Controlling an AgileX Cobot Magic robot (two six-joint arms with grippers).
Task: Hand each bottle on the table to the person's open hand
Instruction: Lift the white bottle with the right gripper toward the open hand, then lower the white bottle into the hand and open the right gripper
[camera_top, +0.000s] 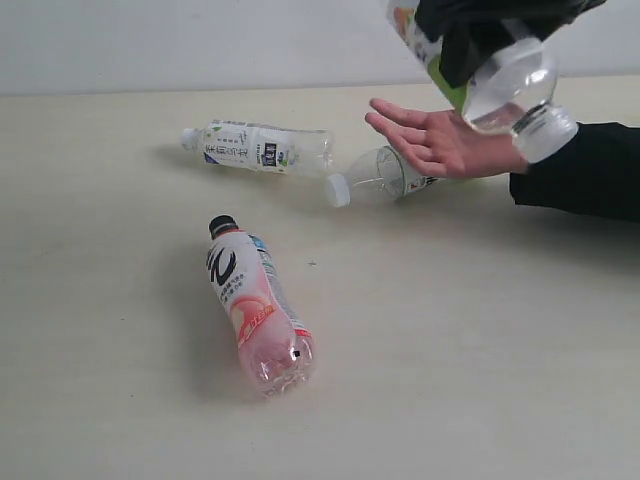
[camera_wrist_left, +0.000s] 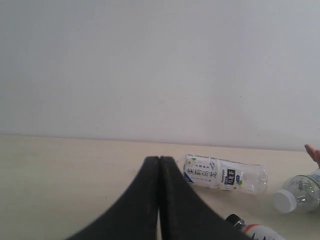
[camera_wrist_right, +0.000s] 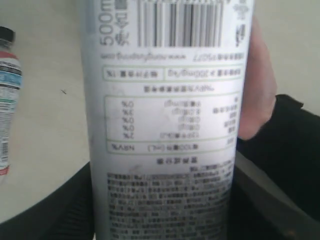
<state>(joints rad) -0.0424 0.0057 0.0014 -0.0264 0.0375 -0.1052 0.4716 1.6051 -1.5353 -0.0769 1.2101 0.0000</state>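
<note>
ext: oblique over table (camera_top: 450, 400) | L wrist: low, twd wall (camera_wrist_left: 150, 60) | R wrist: close, held bottle (camera_wrist_right: 165, 125) | shared: pink bottle (camera_top: 260, 310)

Left gripper (camera_wrist_left: 159, 162): closed tight, both fingers pressed flat together, nothing between them, pointing roughly level. Right gripper (camera_top: 468, 48): raised high on the exterior view's right, jaws wide and clamped around a bottle (camera_top: 510, 90), wrist tilted downward.

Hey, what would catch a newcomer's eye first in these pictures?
The right gripper holds a white-labelled bottle, tilted cap-down, just above the person's open hand at the exterior view's upper right. On the table, a pink-and-white bottle lies nearest the camera, with two white-capped bottles lying behind it, one partly hidden by the hand.
</note>
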